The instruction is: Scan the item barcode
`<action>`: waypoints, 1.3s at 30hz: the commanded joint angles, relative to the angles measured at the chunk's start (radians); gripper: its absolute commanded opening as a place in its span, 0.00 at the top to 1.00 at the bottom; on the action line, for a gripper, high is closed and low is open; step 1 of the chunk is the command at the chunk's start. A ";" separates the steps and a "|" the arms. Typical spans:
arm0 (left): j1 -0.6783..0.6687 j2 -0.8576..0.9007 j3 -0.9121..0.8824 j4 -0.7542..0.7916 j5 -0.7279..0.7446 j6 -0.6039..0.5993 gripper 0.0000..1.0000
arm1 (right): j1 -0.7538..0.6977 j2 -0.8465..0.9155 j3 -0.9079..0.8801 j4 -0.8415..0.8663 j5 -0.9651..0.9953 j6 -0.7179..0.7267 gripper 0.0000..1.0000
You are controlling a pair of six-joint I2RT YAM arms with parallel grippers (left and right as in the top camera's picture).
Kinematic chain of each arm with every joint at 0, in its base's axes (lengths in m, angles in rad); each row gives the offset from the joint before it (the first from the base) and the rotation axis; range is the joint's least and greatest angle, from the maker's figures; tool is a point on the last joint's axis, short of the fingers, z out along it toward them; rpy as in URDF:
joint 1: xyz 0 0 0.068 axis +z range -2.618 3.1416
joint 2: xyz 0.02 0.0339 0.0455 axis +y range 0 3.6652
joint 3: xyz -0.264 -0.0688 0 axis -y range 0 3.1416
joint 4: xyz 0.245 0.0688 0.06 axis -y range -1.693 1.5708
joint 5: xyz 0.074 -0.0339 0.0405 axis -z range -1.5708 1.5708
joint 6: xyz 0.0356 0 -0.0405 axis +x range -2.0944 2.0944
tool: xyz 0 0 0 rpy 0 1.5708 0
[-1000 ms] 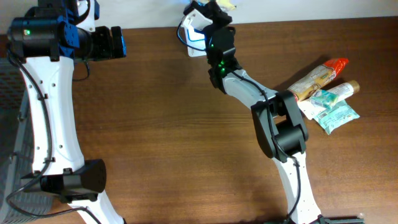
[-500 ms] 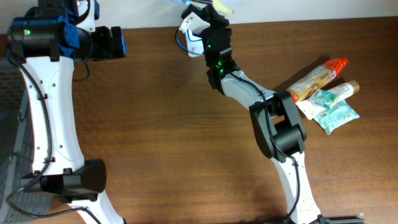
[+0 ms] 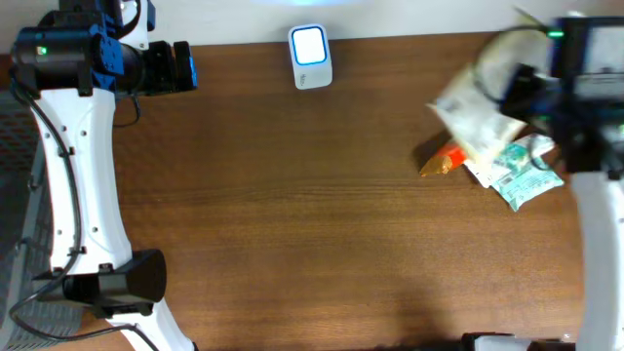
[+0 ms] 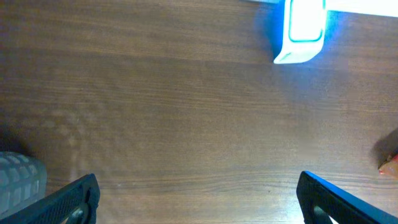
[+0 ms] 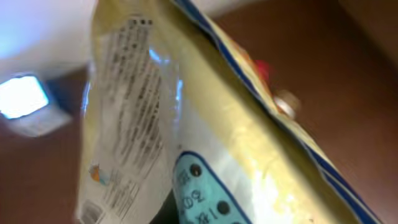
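A cream and yellow packet point(image 3: 476, 109) hangs blurred above the table at the right, and my right gripper point(image 3: 514, 86) is shut on it. In the right wrist view the packet point(image 5: 186, 118) fills the frame, its printed side with small text facing the camera and hiding the fingers. The white scanner point(image 3: 310, 57) glows blue at the table's back edge, far left of the packet, and shows small as the scanner point(image 5: 28, 102) behind it. My left gripper point(image 3: 172, 66) is open at the back left, with nothing between its fingers point(image 4: 68, 202). The scanner point(image 4: 301, 31) lies ahead of it.
Under the held packet lies a pile: an orange-tipped wrapper point(image 3: 444, 161), a green pouch point(image 3: 528, 180) and a pale tube point(image 3: 538, 146). The left arm's base point(image 3: 107, 283) stands at the front left. A grey grid point(image 4: 18, 180) lies at the table's left edge.
The right arm has left the scanner at the back and now stands at the right with the packet lifted over the pile. The orange-tipped wrapper has not moved. The left arm is still.
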 commanded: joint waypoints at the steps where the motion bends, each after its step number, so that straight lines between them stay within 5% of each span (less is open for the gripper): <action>1: 0.003 -0.006 0.008 0.002 0.001 0.016 0.01 | -0.189 0.071 -0.053 -0.011 -0.092 0.003 0.96; 7: 0.003 -0.006 0.008 0.002 0.001 0.016 0.01 | -0.317 0.416 -0.115 0.109 -0.262 -0.102 0.94; 9: 0.003 -0.006 0.008 0.002 0.001 0.016 0.01 | -0.317 0.445 -0.115 0.108 -0.262 -0.103 0.55; 10: 0.003 -0.006 0.008 0.002 0.001 0.016 0.01 | -0.317 0.433 -0.108 0.095 -0.262 -0.103 0.44; 14: 0.003 -0.006 0.008 0.002 0.001 0.016 0.01 | -0.311 0.346 0.081 -0.114 -0.351 -0.208 0.14; 20: 0.003 -0.006 0.008 0.002 0.001 0.016 0.01 | -0.204 0.143 0.473 -0.469 -0.415 -0.286 0.01; 27: 0.003 -0.006 0.008 0.002 0.001 0.016 0.01 | -0.200 -0.031 0.478 -0.487 -0.397 -0.292 0.01; 30: 0.003 -0.006 0.008 0.002 0.001 0.016 0.01 | -0.142 -0.066 0.471 -0.484 -0.456 -0.487 0.01; 34: 0.003 -0.006 0.008 0.002 0.001 0.016 0.01 | 0.040 -0.227 0.204 -0.220 -0.266 -0.484 0.01; 39: 0.003 -0.006 0.008 0.002 0.001 0.016 0.01 | 0.047 -0.618 -0.554 0.420 -0.301 -0.484 0.01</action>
